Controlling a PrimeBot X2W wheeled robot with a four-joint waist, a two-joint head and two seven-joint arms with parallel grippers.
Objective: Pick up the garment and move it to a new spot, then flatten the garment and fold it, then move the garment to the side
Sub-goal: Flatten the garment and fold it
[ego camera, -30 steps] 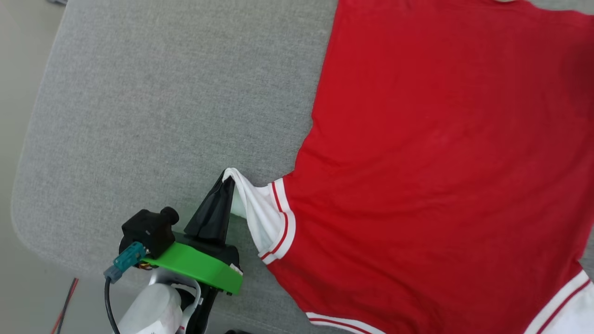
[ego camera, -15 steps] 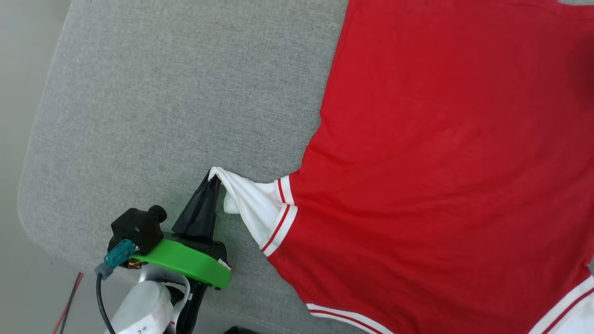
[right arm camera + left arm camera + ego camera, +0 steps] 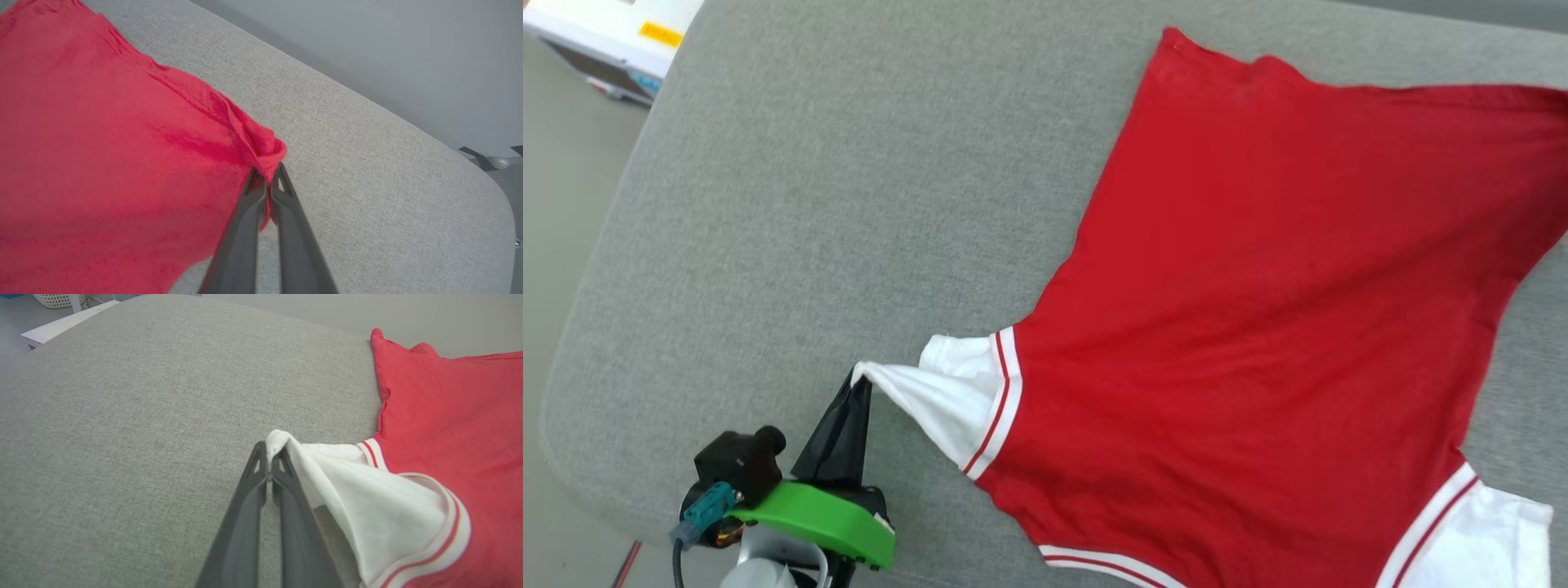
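Note:
The garment (image 3: 1258,310) is a red shirt with white sleeves and red-white trim, spread plain side up on the grey cushioned surface (image 3: 809,204). My left gripper (image 3: 859,380) is shut on the tip of the garment's white sleeve (image 3: 367,506) at the lower left of the head view, and the sleeve is pulled taut toward it. In the left wrist view the left gripper (image 3: 269,451) pinches that white cloth. In the right wrist view my right gripper (image 3: 267,173) is shut on a red corner of the garment (image 3: 122,143), which bunches at the fingertips.
The grey surface ends in a rounded edge on the left, with floor beyond (image 3: 556,204). A white box with a yellow label (image 3: 613,37) stands off the far left corner. Bare cushion lies left of the garment.
The head camera has tilted, so more of the garment's far hem shows. The left gripper pulled the sleeve out taut. The right gripper has shut on the garment's red corner.

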